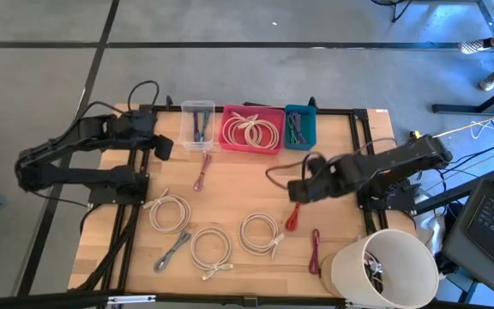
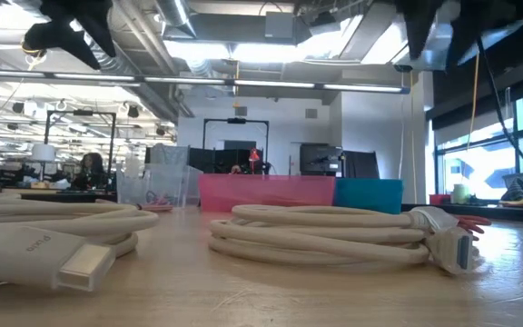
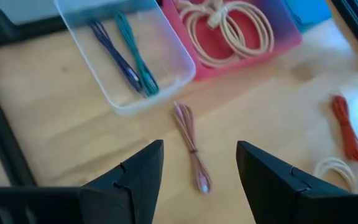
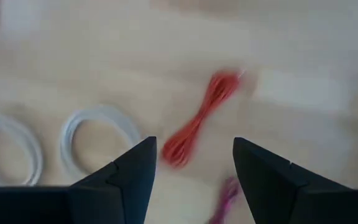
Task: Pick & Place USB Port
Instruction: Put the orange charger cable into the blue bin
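A red cable bundle (image 4: 199, 124) lies loose on the wooden counter (image 1: 230, 176), directly ahead of the right claw (image 4: 191, 177), in line with the gap between its fingers and not touching them. That claw is released and grasps nothing. A magenta bundle (image 4: 225, 196) sits close by its fingertips, and two white cable coils (image 4: 98, 134) lie off to one side.

The left claw (image 3: 197, 180) is likewise released and empty, with a pink cable bundle (image 3: 191, 140) lying just ahead between its fingers. Beyond that bundle stand a clear bin (image 3: 160, 68) holding blue and teal cables and a pink bin (image 3: 278, 43) holding a cream coil.
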